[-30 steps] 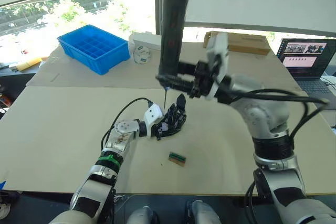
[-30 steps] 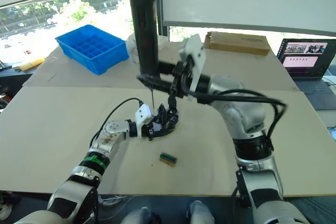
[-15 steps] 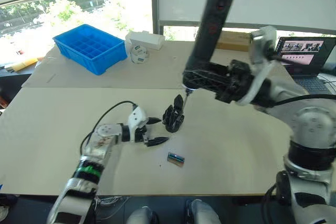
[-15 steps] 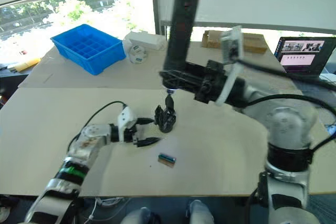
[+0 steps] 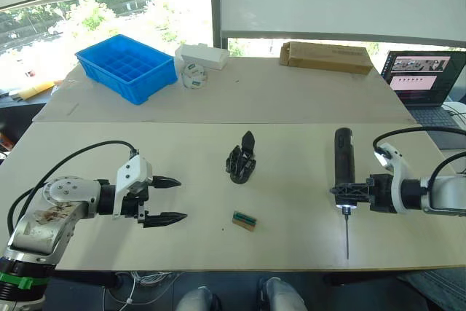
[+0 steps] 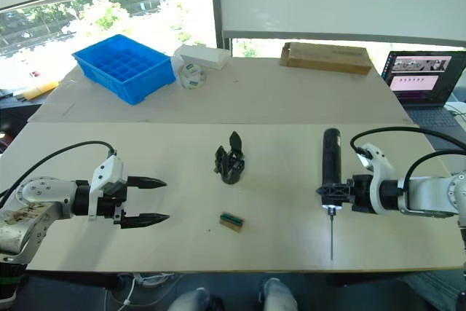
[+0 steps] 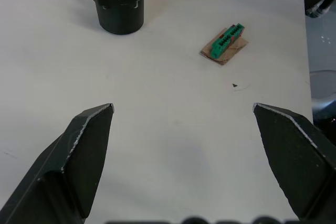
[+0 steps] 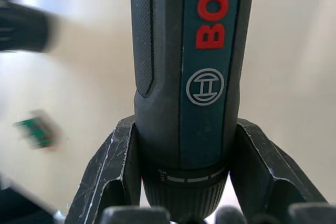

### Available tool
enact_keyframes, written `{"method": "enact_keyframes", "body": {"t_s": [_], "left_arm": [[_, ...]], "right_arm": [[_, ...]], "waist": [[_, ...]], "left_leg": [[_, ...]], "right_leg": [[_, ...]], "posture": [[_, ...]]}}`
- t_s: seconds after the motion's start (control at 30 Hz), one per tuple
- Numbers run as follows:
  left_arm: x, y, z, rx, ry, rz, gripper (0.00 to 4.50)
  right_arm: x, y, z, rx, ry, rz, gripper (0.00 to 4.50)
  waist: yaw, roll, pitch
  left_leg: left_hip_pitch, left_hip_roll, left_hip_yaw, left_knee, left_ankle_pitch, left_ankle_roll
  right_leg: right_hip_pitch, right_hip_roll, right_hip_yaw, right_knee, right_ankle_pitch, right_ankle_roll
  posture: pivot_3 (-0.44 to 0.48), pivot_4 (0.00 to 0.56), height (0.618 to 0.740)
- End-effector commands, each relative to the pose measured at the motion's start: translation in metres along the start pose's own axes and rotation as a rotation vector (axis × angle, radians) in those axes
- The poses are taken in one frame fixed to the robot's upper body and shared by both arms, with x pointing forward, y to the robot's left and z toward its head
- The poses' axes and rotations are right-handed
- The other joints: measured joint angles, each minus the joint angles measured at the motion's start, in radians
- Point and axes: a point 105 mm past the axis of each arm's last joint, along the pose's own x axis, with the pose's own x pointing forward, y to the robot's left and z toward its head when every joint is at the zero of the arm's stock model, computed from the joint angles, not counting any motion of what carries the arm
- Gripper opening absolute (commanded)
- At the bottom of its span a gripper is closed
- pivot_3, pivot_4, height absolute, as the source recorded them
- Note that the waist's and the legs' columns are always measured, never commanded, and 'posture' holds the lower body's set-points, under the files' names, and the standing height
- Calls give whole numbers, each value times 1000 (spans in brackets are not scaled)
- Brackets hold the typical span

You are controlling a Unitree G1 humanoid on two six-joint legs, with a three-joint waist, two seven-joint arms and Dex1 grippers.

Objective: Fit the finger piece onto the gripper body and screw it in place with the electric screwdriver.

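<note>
A broad pale table (image 5: 218, 100) fills the scene, made of two boards meeting at a seam that runs across it, with bright windows behind its far edge. On the far board stand a blue compartment bin (image 5: 129, 66) toward the left, a white box (image 5: 202, 55) and a small round white item (image 5: 192, 76) just beside it, and a long cardboard box (image 5: 329, 57) to the right. A laptop (image 5: 424, 85) sits past the far right corner.

The near board is mostly bare. The electric screwdriver (image 5: 344, 167) is held above the board toward the right, near the front edge, its thin bit pointing down; the right gripper (image 5: 354, 194) is clamped around its lower barrel, one finger on each side, seen plainly in the right wrist view (image 8: 184, 145). The left gripper (image 5: 166, 199) hovers low over the left part of the board with its fingers (image 7: 79, 156) spread wide apart and nothing between them.

The gripper body (image 5: 240, 166) stands near the middle of the board, with the finger piece (image 5: 247, 140) rising upright from its top. A small green-topped brown block (image 5: 245, 220) lies nearer the front edge, apart from it. Wide bare surface separates the body from both grippers, and the front edge between the arms is open
</note>
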Motion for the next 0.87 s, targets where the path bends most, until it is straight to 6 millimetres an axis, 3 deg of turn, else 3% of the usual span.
{"method": "enact_keyframes", "body": {"t_s": [0.03,0.07,0.2,0.27,0.37,0.47,0.53,0.67,0.77,0.87], "left_arm": [[-9,-3,17,34,-21,11,4500],[-11,-4,18,33,-20,11,4500],[-21,-4,24,12,-25,23,4500],[-27,-3,28,8,-30,44,4500],[-43,-5,37,-9,-32,49,4500],[-62,-10,42,-66,-15,23,4500],[-76,-11,40,-105,1,17,4500],[-97,-9,18,-115,130,36,4500],[-100,-4,21,-115,82,55,4500],[-96,4,21,-122,36,73,4500]], "right_arm": [[-6,1,8,-51,-1,-14,1923],[-7,1,9,-45,2,-8,2957],[-25,9,13,-114,-6,21,4357],[-45,21,18,-202,-39,68,4433],[-92,45,27,-356,-109,158,4433],[-125,43,31,-679,-184,202,4433],[-136,27,21,-811,-149,205,4433],[-143,-13,9,-889,-149,149,4433],[-140,-30,1,-942,-125,126,4433],[-137,-37,6,-913,-175,109,4433]], "waist": [[0,0,0],[0,0,0],[0,0,0],[8,1,1],[20,3,2],[23,1,1],[23,-2,-1],[20,-2,-1],[18,0,0],[16,2,1]], "left_leg": [[0,0,0,-1,0,0],[0,0,0,-1,0,0],[1,0,0,-3,0,0],[1,0,0,-4,0,0],[1,0,0,-5,0,0],[1,0,-1,-5,0,0],[2,0,-2,-5,0,0],[4,-1,0,-5,0,0],[5,-1,1,-5,0,-1],[5,-1,1,-5,0,-2]], "right_leg": [[0,0,0,0,0,0],[0,0,0,0,1,-1],[0,0,0,-1,2,-3],[0,0,-1,-1,1,-2],[-1,0,-1,-2,0,-1],[0,1,-1,-3,-2,3],[2,1,0,-4,-5,7],[3,0,0,-3,-6,9],[2,0,0,-1,-7,8],[1,-2,1,1,-7,6]], "posture": [[0,150,738],[0,150,738],[0,150,738],[0,150,738],[0,150,738],[0,150,738],[0,150,738],[0,150,738],[0,150,738],[0,150,738]]}}
